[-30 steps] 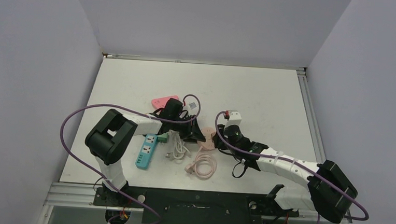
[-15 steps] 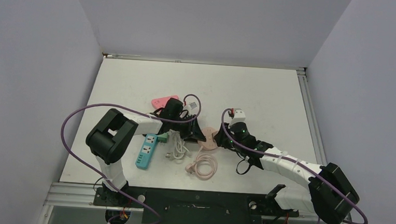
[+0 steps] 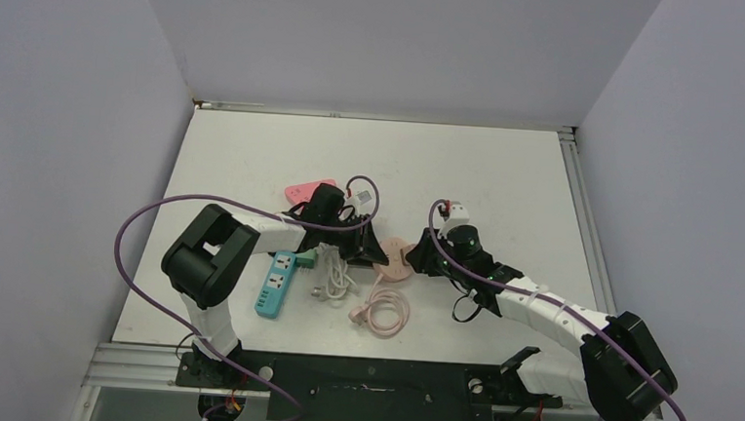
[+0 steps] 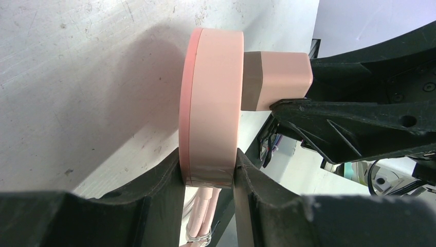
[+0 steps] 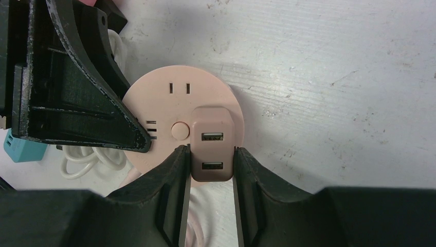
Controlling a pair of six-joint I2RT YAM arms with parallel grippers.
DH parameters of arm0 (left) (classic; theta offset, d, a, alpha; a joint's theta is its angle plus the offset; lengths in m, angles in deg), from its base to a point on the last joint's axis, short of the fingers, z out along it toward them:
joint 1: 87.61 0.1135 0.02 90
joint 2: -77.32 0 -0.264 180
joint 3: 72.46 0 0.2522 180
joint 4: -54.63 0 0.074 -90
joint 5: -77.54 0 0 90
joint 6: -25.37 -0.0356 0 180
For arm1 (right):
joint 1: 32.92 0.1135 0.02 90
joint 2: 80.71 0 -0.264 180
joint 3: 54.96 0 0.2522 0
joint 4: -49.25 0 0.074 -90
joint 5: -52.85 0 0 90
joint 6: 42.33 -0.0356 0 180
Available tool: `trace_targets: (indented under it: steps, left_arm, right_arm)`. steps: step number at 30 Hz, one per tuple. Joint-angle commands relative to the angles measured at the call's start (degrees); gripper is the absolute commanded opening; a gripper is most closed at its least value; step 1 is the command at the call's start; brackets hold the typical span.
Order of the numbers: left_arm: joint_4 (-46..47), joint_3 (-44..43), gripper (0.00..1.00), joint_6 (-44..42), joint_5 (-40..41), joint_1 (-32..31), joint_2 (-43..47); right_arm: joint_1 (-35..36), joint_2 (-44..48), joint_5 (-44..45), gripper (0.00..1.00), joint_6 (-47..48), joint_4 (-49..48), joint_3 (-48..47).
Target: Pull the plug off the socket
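Logging from the top view: white worktop (image 3: 507,180), both arms reaching toward its middle. The left arm (image 3: 250,230) comes in from 9 o'clock and the right arm (image 3: 548,314) from 4 o'clock. Their tools meet at the round pink socket (image 3: 393,256), which lies near the worktop centre.

A teal power strip (image 3: 274,283) lies at 8 o'clock of the socket, with a loose white cable (image 3: 335,281) between the two. A coiled pink cable (image 3: 382,314) lies at 6 o'clock of the socket. A small pink-red item (image 3: 306,189) shows at 10 o'clock, partly behind the left arm; I cannot identify it.

Left tool (image 4: 210,170): clamped on the socket. The left wrist view shows the disc edge-on, and the two black fingers (image 4: 164,177) pinch it across its thickness, one on the face and one on the back. I cannot tell whether the disc lies flat on the worktop.

Right tool (image 5: 211,167): clamped on the plug (image 5: 212,136), a small pink block with two USB ports. Its fingers (image 5: 172,175) touch the plug's two opposite sides. The plug sits on the socket face at 4 o'clock of the round centre button, and a pair of slots shows at 12 o'clock. In the left wrist view the plug's base touches the socket face, so I note it as seated in the socket.
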Motion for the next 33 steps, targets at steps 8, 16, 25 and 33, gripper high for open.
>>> trace_targets:
  steps: [8, 16, 25, 33]
  left_arm:
    - [0.07, -2.10, 0.00, -0.30, -0.90, 0.31, -1.09]
    - [0.51, -2.04, 0.00, -0.56, -0.92, 0.76, -1.03]
    - [2.23, -2.01, 0.00, -0.62, -3.01, 0.85, -0.32]
    - [4.62, -2.29, 0.00, -1.62, -6.67, 0.76, 1.77]
  right_arm:
    - [7.75, 2.79, 14.91, 0.05, -1.77, 1.28, -3.47]
    - [14.62, 0.65, 23.42, 0.05, -4.75, 3.83, -5.61]
    - [11.91, 2.23, 16.35, 0.05, -3.30, 1.65, -4.78]
    - [1.40, 5.49, 1.07, 0.05, -2.73, -0.95, -1.77]
